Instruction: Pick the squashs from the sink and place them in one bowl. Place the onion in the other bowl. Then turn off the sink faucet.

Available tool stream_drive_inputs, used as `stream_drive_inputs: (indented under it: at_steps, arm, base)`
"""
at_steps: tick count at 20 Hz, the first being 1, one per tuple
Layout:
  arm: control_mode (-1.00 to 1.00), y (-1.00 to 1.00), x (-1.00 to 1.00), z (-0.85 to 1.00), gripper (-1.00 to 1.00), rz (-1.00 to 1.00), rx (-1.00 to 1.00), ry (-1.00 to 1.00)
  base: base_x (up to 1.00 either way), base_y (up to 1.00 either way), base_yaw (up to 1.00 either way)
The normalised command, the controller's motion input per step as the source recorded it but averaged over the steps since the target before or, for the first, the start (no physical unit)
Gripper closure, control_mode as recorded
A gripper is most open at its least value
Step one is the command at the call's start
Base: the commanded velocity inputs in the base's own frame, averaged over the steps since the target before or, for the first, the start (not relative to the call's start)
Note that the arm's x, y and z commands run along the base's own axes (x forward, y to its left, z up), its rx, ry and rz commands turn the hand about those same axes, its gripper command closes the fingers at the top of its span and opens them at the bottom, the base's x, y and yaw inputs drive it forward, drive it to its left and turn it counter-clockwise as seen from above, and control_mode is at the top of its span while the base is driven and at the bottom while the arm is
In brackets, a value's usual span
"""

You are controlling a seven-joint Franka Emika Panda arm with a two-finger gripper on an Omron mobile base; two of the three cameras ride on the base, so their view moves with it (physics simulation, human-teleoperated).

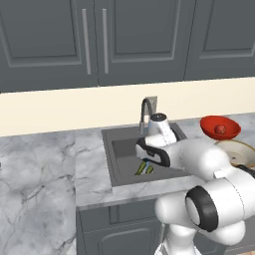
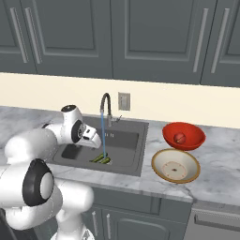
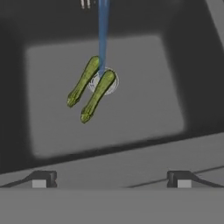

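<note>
Arm blocks most of the sink [image 1: 112, 159] from the left; both squashs [image 3: 91, 89] lie side by side over the drain, gripper [image 3: 111, 179] spread wide above, empty.

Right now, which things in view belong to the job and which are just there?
Job: two squashs in the sink; onion in the red bowl; beige bowl; faucet, running; open gripper.
Just there: wall outlet; cabinets.
</note>
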Motion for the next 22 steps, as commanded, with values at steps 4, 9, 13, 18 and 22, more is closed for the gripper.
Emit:
stream_drive_inputs:
  at_steps: [4, 9, 13, 18, 22]
  arm:
    - [-1.0, 0.03, 0.47, -0.26, -1.0, -0.05, 0.0, 0.03]
    - [-1.0, 0.0, 0.12, -0.23, -1.0, -0.06, -0.01, 0.09]
    - [-1.0, 0.0, 0.34, -0.37, -1.0, -0.06, -0.01, 0.12]
    - [-1.0, 0.0, 0.33, -0.43, -1.0, -0.07, 0.0, 0.1]
    - [-1.0, 0.0, 0.32, -0.36, -1.0, -0.09, 0.0, 0.07]
  base:
    - [0.0, 0.0, 0.0]
    - [0.0, 0.0, 0.0]
    - [0.0, 0.0, 0.0]
    - [0.0, 0.0, 0.0]
    - [0.0, 0.0, 0.0]
